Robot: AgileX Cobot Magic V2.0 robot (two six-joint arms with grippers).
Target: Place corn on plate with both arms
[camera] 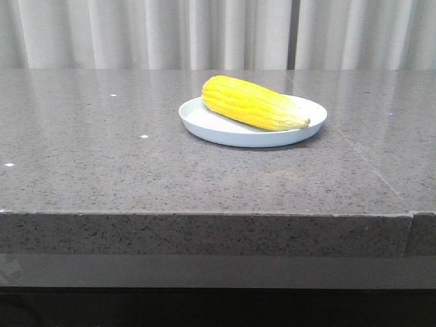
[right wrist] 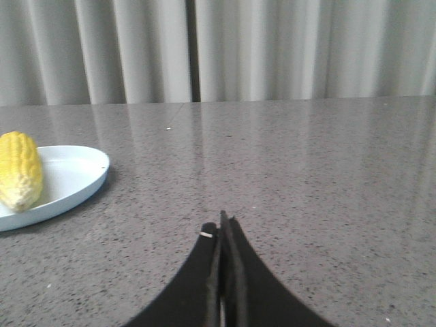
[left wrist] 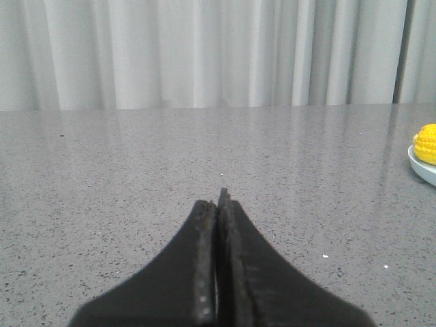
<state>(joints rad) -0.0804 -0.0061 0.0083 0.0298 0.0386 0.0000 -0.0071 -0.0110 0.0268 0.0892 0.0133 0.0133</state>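
Corn already plated, task looks finished

Corn (camera: 253, 103) lies on plate (camera: 225, 129), tapered tip toward 4 o'clock, on the speckled grey stone table (camera: 102, 157). Nothing left, by appearance. Left gripper (left wrist: 219, 204) and right gripper (right wrist: 221, 228) are pressed together, empty, well apart from it. Kernels ribbed, plate smooth, low-rimmed. Pale pleated curtain (camera: 136, 34) behind.

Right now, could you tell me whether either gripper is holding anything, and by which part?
Nothing is held. The left gripper and right gripper are both shut and empty; the corn lies on the plate.
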